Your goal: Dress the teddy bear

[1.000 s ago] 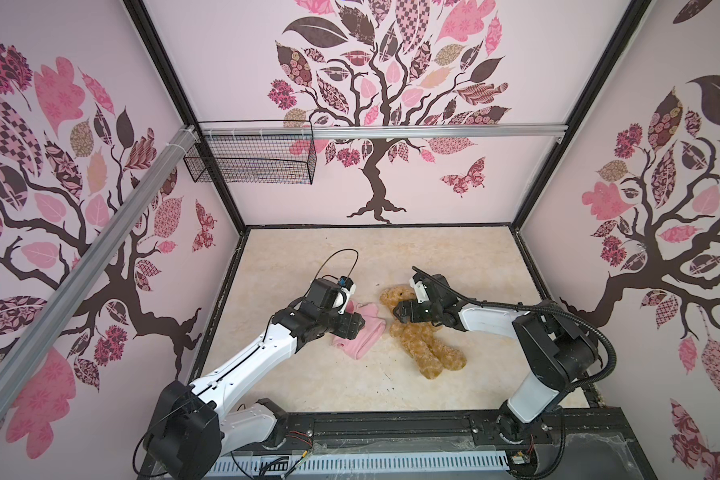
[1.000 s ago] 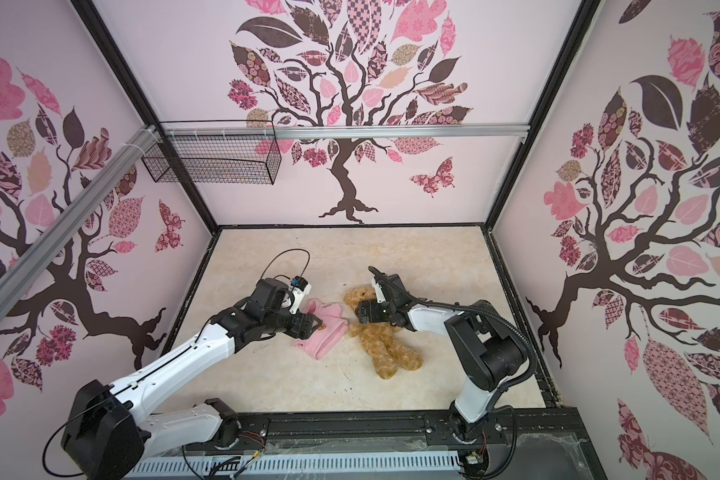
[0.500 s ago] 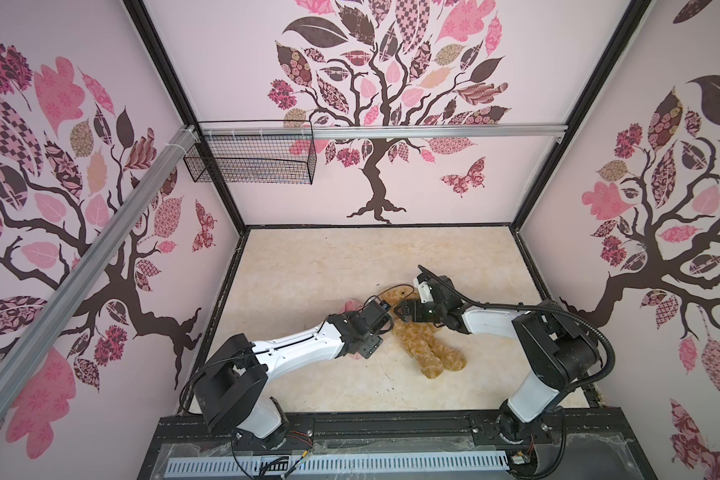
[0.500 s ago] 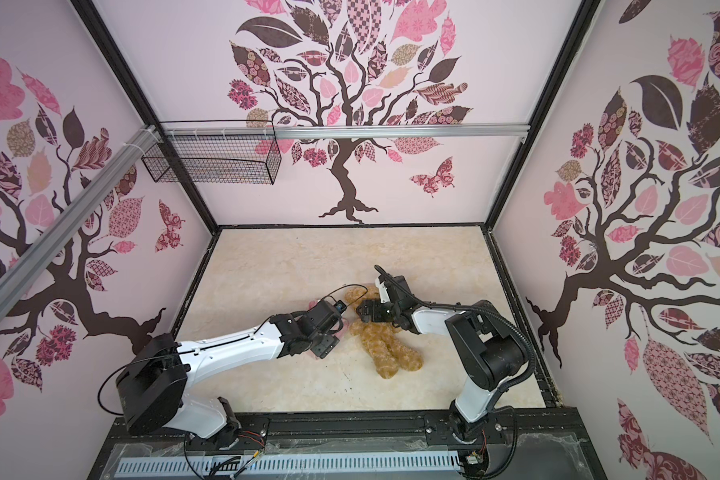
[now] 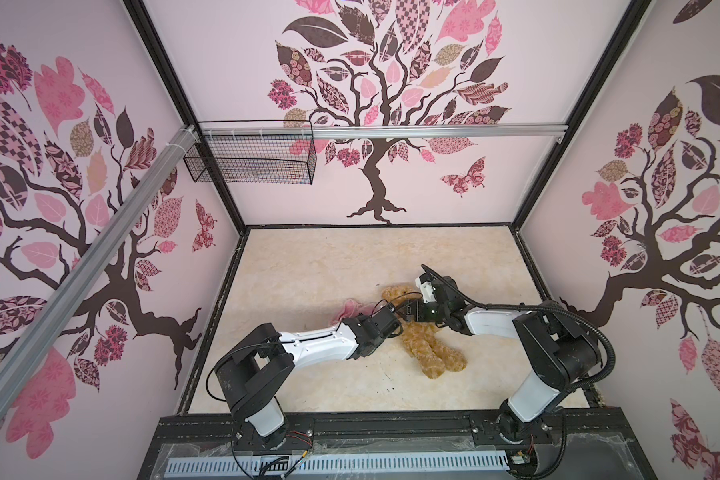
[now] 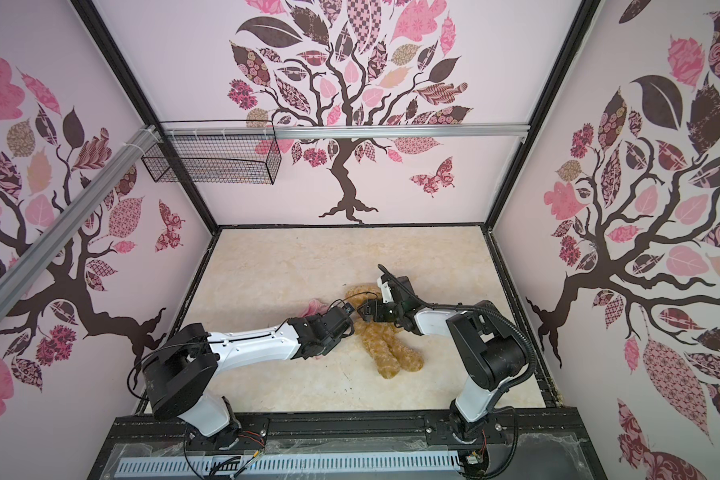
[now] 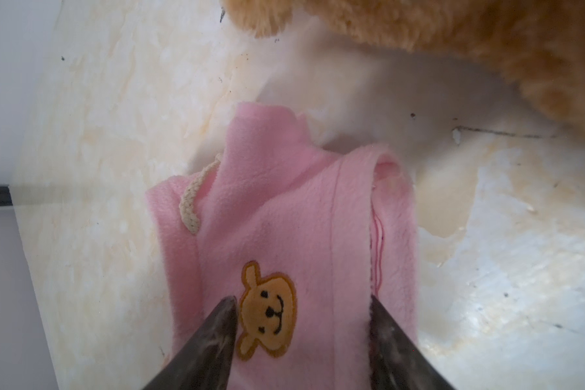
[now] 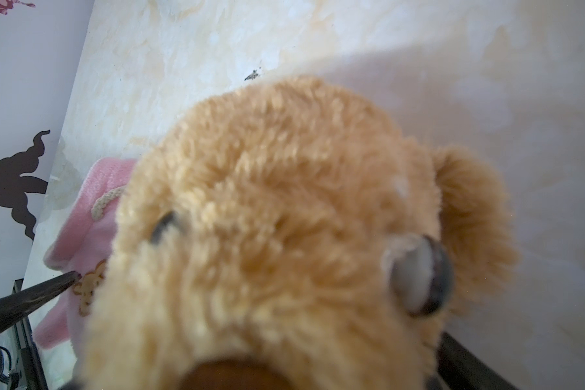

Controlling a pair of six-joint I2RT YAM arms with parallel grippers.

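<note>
Teddy bear [image 5: 427, 347] lies face up on the table [image 5: 308, 270], right of its middle, legs toward the front edge and head farther back. Left gripper [image 7: 301, 300] rests on the pink shirt [image 7: 284, 209] just left of the bear, jaws roughly half apart, tips on the fabric, the emblem [image 7: 267, 314] lying flat between them. Right gripper [image 5: 407, 311] sits at the bear's neck, jaws spread wide about the head; whether they press it I cannot tell.

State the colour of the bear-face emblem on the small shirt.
Orange emblem on pink shirt; clearest in the left wrist view.
</note>
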